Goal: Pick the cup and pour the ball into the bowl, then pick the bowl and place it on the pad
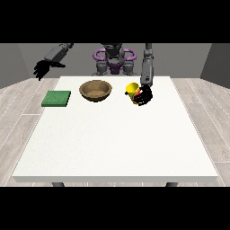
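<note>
On the far half of the white counter (117, 143): yellow cup (131, 89), right of centre, tilted, with the hand at the view's right (144, 95) curled round its right side. Ball: not visible. Brown bowl (95, 90), upright, just left of cup, apart. Green pad (56, 98), far left, near the counter edge. Hand at the view's left (42, 68): raised off the counter's far-left corner, holding nothing; finger state cannot be told. Risk: the tilted cup may spill short of the bowl. Near half offers open room.
</note>
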